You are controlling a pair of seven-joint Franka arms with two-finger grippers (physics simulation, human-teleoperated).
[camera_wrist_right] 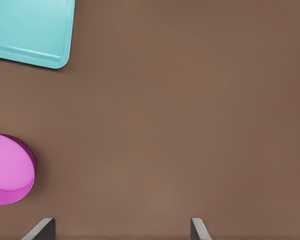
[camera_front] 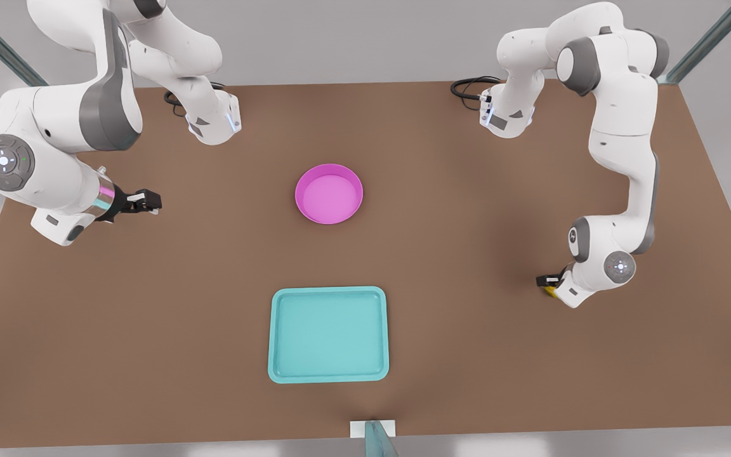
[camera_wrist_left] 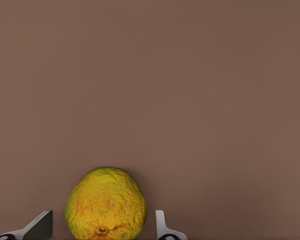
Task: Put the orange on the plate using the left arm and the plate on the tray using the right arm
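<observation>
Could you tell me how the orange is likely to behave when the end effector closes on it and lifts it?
The orange looks round, so it may roll if nudged off-centre. Its skin appears rough and dimpled, which should help the fingers of the left end effector hold without slipping. It sits between the open fingers, apparently untouched.

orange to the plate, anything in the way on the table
Nothing visible. The orange sits between the left claw's open fingers at the front view's right; only bare table lies between it and the plate. The tray sits off that line.
</observation>
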